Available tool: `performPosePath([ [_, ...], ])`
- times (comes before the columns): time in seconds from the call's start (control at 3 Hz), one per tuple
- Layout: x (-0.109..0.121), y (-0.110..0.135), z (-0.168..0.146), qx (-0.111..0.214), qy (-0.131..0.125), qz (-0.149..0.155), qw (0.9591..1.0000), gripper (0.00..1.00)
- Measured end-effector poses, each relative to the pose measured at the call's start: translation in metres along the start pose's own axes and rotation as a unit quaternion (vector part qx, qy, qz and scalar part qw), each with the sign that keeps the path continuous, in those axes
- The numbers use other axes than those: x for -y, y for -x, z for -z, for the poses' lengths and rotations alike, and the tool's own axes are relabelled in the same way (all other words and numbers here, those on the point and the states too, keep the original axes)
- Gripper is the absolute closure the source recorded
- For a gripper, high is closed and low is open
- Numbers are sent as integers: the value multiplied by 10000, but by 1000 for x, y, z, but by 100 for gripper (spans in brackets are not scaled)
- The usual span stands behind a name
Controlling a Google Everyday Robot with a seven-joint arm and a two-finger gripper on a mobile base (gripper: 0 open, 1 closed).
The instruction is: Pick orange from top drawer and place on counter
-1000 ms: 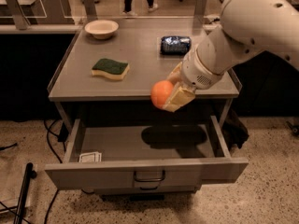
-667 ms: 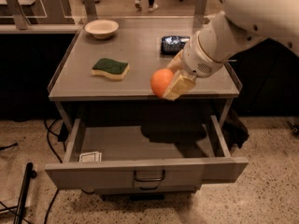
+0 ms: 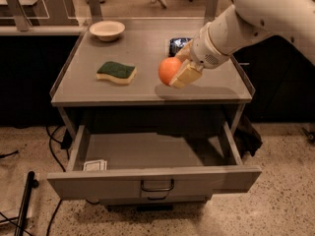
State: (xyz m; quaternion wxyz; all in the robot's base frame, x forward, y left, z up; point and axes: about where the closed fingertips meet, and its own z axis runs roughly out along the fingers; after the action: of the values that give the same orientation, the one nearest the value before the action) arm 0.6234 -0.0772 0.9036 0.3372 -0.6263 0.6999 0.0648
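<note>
The orange (image 3: 169,70) is held in my gripper (image 3: 178,71), which is shut on it. The gripper hangs a little above the front right part of the grey counter (image 3: 142,90), and its shadow falls on the surface just below. The white arm reaches in from the upper right. The top drawer (image 3: 152,181) stands pulled open below the counter, with its dark bail handle (image 3: 157,186) at the front.
A green-and-yellow sponge (image 3: 116,73) lies at the counter's left middle. A white bowl (image 3: 107,30) stands at the back left. A dark packet (image 3: 178,44) lies at the back, behind the gripper. A small white item (image 3: 95,165) lies in the drawer's front left corner.
The gripper has lifted the orange up and back, from the counter's front edge to above the counter's front right part.
</note>
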Motion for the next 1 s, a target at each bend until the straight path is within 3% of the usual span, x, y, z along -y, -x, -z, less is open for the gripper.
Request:
performPosePath([
  [0.67, 26, -11, -21, 170, -93, -354, 9992, 100],
  [1.0, 28, -22, -34, 140, -35, -552, 9984, 100],
])
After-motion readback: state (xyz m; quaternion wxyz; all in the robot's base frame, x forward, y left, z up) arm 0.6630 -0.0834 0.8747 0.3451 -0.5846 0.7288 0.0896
